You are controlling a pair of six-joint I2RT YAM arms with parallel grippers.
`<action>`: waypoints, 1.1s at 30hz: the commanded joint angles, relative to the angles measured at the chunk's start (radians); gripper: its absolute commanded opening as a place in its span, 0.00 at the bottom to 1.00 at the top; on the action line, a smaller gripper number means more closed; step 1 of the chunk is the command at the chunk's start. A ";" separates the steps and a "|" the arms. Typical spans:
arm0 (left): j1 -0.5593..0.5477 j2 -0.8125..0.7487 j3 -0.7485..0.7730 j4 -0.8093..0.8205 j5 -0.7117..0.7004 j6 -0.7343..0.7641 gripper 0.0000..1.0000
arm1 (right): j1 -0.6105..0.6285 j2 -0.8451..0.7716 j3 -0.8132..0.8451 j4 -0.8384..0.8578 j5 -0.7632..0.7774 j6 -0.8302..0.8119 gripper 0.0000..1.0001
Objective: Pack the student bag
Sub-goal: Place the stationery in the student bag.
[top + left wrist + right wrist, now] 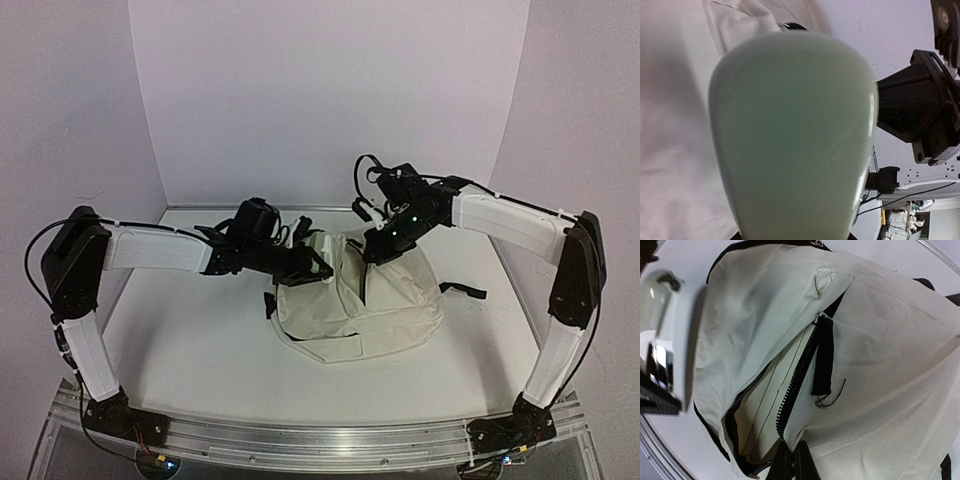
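Note:
The student bag (365, 305) is a cream fabric backpack with black straps, lying mid-table. Its main zipper (797, 372) is open and shows a pale inner panel. My right gripper (378, 248) is shut on the bag's fabric edge beside the zipper, and the pinch shows at the bottom of the right wrist view (792, 464). My left gripper (306, 266) is at the bag's upper left edge and holds a smooth pale green rounded object (790, 135). That object fills the left wrist view and hides my left fingers. It also shows in the right wrist view (660, 295).
A black strap (462, 290) trails off the bag's right side. The bag's fabric (670, 130) lies close on the left of the held object. The right arm's black wrist (925, 105) is near on the other side. White walls enclose the table.

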 commanded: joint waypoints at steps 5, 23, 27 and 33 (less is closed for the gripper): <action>-0.042 0.120 0.063 0.295 0.177 -0.126 0.02 | 0.006 -0.081 -0.012 0.026 -0.072 0.015 0.00; -0.072 0.315 0.277 0.195 0.272 -0.180 0.03 | 0.007 -0.162 -0.111 0.071 -0.127 -0.004 0.00; -0.065 0.368 0.426 0.101 0.228 -0.153 0.06 | 0.007 -0.162 -0.122 0.077 -0.125 0.002 0.00; -0.034 0.358 0.429 0.066 0.131 -0.144 0.22 | 0.007 -0.173 -0.129 0.082 -0.110 0.010 0.00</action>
